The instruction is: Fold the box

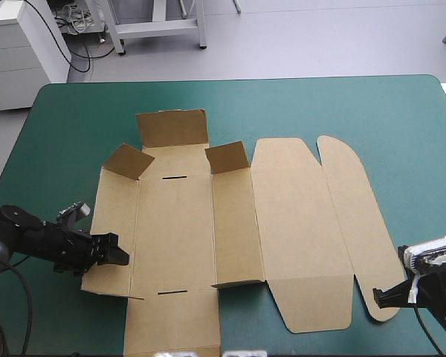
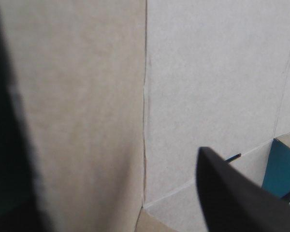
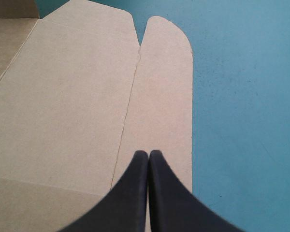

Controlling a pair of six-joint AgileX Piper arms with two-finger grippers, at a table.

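Observation:
The brown box (image 1: 282, 223) lies spread open on the teal-green cover. Its far flap (image 1: 171, 128) and two small corner tabs stand raised. My left gripper (image 1: 119, 255) is at the near end of the left wall panel (image 1: 113, 223). In the left wrist view it (image 2: 104, 154) is open, its black fingers wide apart, and board (image 2: 208, 87) fills the view with a crease running between them. My right gripper (image 1: 381, 295) is shut, its tip (image 3: 148, 153) over the near end of the rounded lid flap (image 3: 164, 87), which lies flat.
Bare teal-green cover (image 1: 409, 149) stretches to the right of the lid flap and along the far edge. The box's near flap (image 1: 171, 327) reaches the table's near edge.

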